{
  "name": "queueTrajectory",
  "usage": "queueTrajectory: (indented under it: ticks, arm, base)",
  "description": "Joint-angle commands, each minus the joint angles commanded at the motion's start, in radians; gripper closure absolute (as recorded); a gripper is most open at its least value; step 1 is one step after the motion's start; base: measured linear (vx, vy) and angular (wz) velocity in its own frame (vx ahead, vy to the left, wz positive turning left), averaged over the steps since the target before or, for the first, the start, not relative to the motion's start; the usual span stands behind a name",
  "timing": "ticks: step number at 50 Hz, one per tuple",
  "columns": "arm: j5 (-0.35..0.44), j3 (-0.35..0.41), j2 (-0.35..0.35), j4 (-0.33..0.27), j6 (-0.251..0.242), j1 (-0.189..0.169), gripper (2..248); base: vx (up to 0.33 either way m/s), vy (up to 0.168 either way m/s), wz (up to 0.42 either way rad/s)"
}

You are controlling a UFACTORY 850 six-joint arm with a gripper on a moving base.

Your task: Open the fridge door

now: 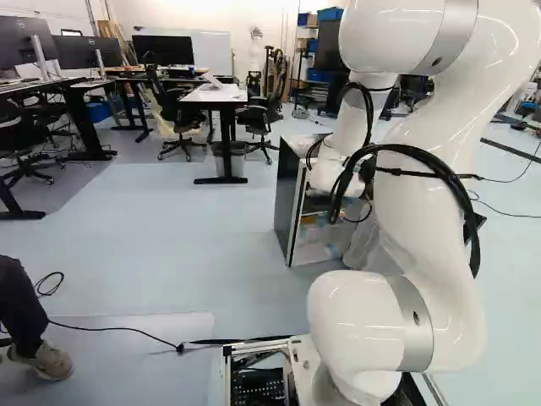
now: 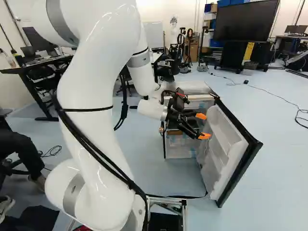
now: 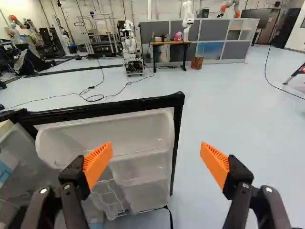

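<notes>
Fridge door (image 2: 224, 149) stands wide open, its free edge showing between the spread fingers of the pincer (image 2: 202, 126). One finger is in front of the door's white shelves (image 3: 133, 136), the other in front of the floor (image 3: 238, 124) past that edge. The fridge (image 1: 288, 203) stands ahead of the base, the door at its right in the right base view. Farther off is a desk (image 1: 211, 96).
</notes>
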Motion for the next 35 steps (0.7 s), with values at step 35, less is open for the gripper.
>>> queueTrajectory:
  ticks: [35]
  arm:
    - [-0.018,0.026,0.031,-0.069,0.01,0.01,3]
  base:
    - [0.0,0.0,0.0]
